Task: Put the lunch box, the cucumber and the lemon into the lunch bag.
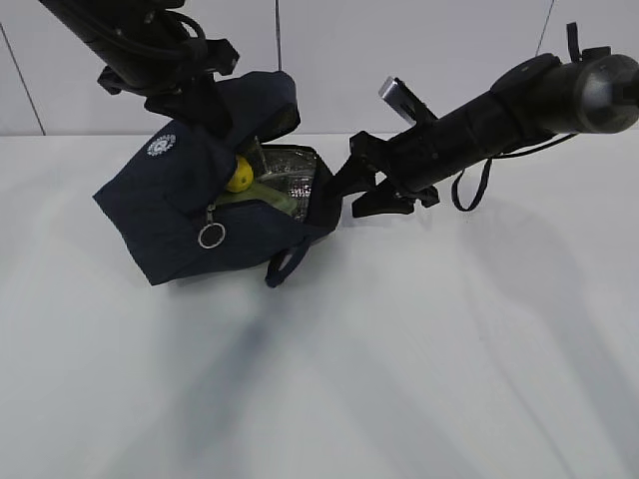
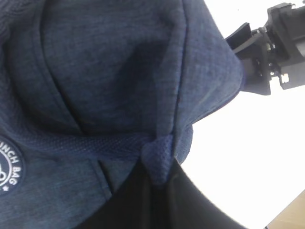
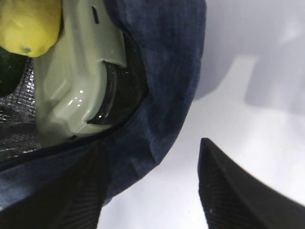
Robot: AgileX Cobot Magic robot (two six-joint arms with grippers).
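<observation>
The navy lunch bag (image 1: pixel 170 210) lies tilted on the white table, its open mouth facing right. Inside it I see the yellow lemon (image 1: pixel 240 175), the lunch box (image 1: pixel 285 190) with its pale green lid, and a dark sliver of the cucumber (image 3: pixel 7 71). In the right wrist view the lemon (image 3: pixel 28 24) rests against the lunch box (image 3: pixel 71 81). My left gripper (image 2: pixel 159 183) is shut on a fold of the bag's fabric (image 2: pixel 159 157) and holds the bag's top up. My right gripper (image 3: pixel 152 148) stands open at the rim of the bag's mouth (image 3: pixel 162 95), one finger against the rim.
The white table (image 1: pixel 399 379) spreads out in front of and to the right of the bag. A pale wall stands behind. A loop handle (image 1: pixel 285 264) hangs below the bag's mouth, and the silver zipper ring (image 1: pixel 211 236) dangles on its front.
</observation>
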